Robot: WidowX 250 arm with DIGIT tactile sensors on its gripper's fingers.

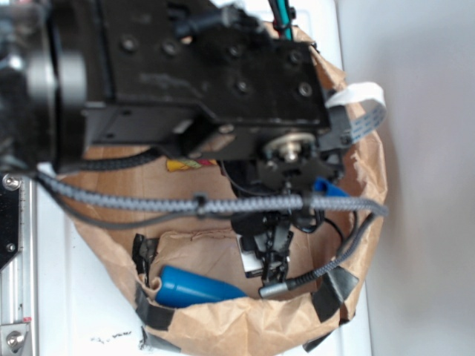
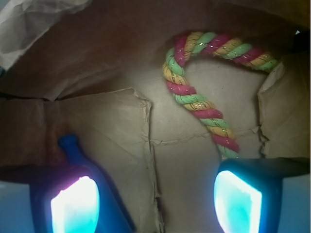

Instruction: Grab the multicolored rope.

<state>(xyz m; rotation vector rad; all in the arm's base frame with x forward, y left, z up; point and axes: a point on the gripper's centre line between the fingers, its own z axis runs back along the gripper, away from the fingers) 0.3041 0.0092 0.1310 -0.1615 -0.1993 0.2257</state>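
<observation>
Arm: black, fills my exterior view from 9 o'clock across to centre, wrist pitched downward. Gripper: jaws spread wide, nothing between them. Fingers: I see one pad at 7 o'clock, the other at 5 o'clock in my wrist view, both glowing pale cyan.

A robot test bench in a lab is suggested: a plain white tabletop is seen at 7 o'clock, a bolted aluminium rail at 9 o'clock, and a taped paper bag used as a makeshift bin.
</observation>
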